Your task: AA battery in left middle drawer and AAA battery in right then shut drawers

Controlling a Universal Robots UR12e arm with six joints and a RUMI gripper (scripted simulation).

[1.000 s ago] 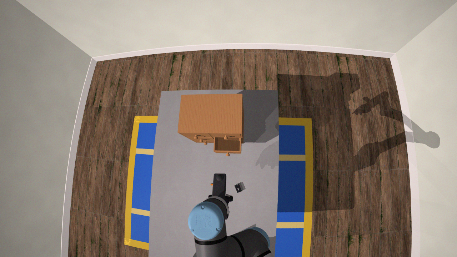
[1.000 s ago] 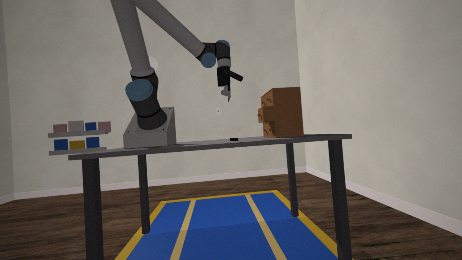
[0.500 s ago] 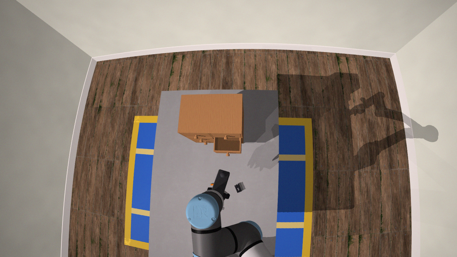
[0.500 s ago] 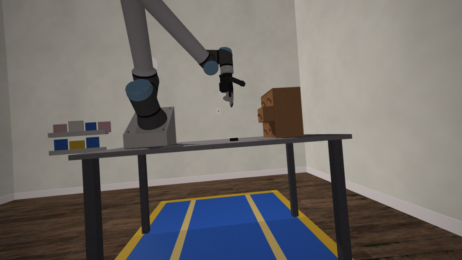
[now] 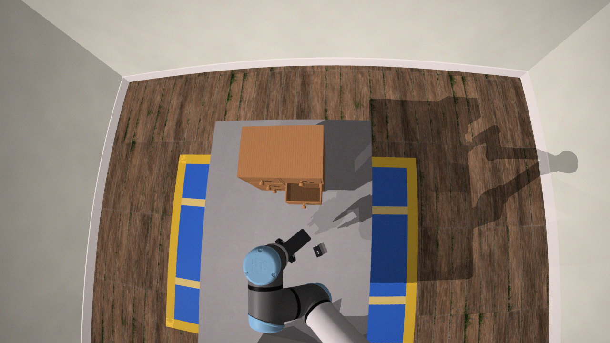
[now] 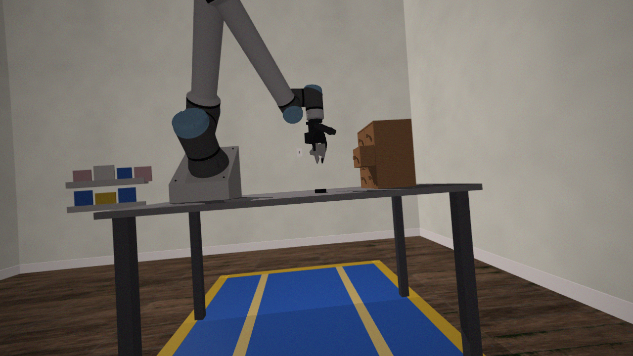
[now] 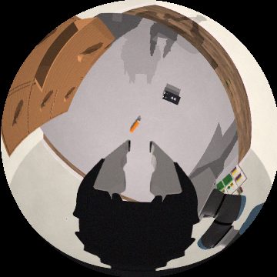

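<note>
You've got a small black block (image 5: pixel 317 250) (image 6: pixel 320 191) (image 7: pixel 171 98) with white marks on the grey table (image 5: pixel 230 213) (image 6: pixel 283 202) (image 7: pixel 101 104). Blue mat (image 5: pixel 389 238) (image 6: pixel 292 318), yellow border and paler stripes, shows past both long table sides. Floor (image 5: pixel 298 91) (image 6: pixel 66 309) (image 7: pixel 227 73) is brown planks. In your exterior view: upper shelf (image 6: pixel 106 183) has two pink boxes, one grey, one blue; lower shelf (image 6: pixel 106 207) has two blue, one yellow. Small pale plate (image 6: pixel 299 152) on the wall.

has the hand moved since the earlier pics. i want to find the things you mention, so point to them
Yes, downward: in the exterior view the hand (image 5: pixel 285 250) (image 6: pixel 320 161) (image 7: pixel 140 141) is now closer to the table top (image 5: pixel 221 221) (image 6: pixel 278 199) (image 7: pixel 96 104).
</note>
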